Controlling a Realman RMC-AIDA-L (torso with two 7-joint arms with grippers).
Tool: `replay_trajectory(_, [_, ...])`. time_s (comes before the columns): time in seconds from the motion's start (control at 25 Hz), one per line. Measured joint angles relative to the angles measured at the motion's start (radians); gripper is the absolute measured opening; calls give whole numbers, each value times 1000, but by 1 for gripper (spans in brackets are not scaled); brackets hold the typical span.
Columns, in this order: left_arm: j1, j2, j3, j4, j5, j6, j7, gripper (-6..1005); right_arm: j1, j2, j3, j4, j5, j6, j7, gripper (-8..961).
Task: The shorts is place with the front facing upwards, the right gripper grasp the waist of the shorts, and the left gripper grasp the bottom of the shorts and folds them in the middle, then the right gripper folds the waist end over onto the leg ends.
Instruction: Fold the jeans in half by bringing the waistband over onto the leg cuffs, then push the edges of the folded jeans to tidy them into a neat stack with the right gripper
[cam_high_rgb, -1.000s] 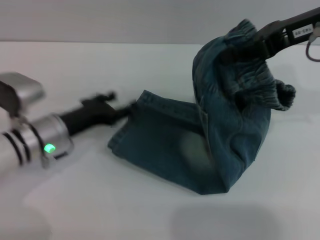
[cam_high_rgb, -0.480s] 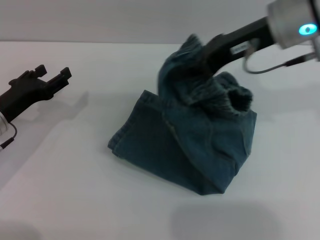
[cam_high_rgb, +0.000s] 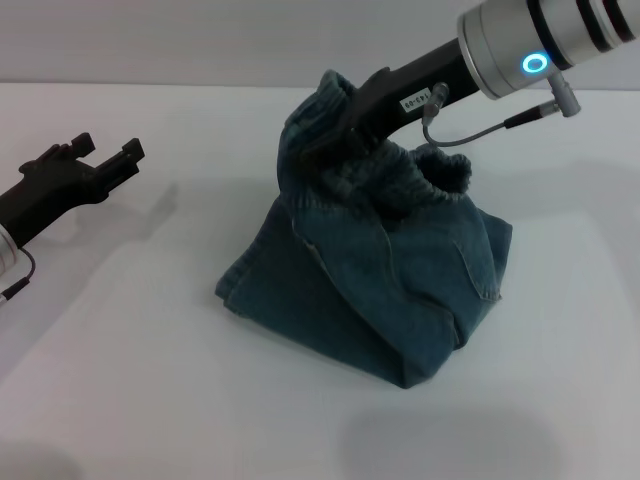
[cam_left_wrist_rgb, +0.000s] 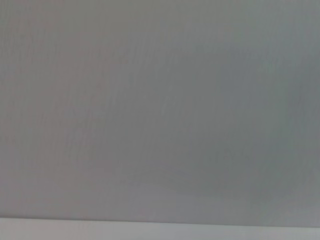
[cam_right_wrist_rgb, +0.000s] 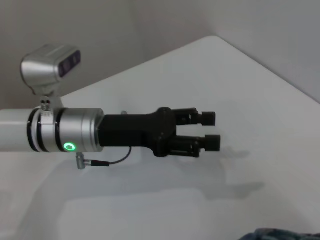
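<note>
Head view: my right end effector (cam_high_rgb: 335, 135), black with a small white label below a silver wrist with a glowing blue ring, reaches in from two o'clock and is opening to let go of the gathered waist of the shorts (cam_high_rgb: 345, 125), which is still raised above the rest of the garment. The denim shorts (cam_high_rgb: 380, 280) sit near the middle of the white worktop (cam_high_rgb: 150, 400), folded over in a heap, with the leg ends (cam_high_rgb: 250, 265) lying flat on the worktop at about eight o'clock from the raised waist. My left end effector (cam_high_rgb: 105, 152) is at nine o'clock, well apart from the shorts, its two prongs spread with nothing between them.

Left wrist view: only a plain pale grey surface, nothing I can identify.

Right wrist view: my left end effector (cam_right_wrist_rgb: 209, 131) shows above the worktop, prongs wide apart and empty, behind it a silver cylinder with a green light. A sliver of denim shows at five o'clock.
</note>
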Motion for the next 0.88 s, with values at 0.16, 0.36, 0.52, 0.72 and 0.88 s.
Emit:
replay_trajectory(0.16, [-5,0,0,1,0,-8,7,798,27,-1,-21,0,-16,-8,-21,415])
replay_trajectory(0.36, [-18,-1,0,3,0,-29,20,797,79,1,-90,-3,-120,-47,-26,561])
replay_trajectory(0.52, [-26,-2,-6,-2,-1,-42,43,797,101,5,-198,-21,-171,-44,-47,586])
replay_trajectory(0.72, [-34,-4,-4,-12,-2,-59,55,796,99,9,-236,-40,-174,-10,-61,586])
replay_trajectory(0.88, [-35,-4,-2,-18,-2,-52,57,795,83,10,-245,-39,-168,27,-63,586])
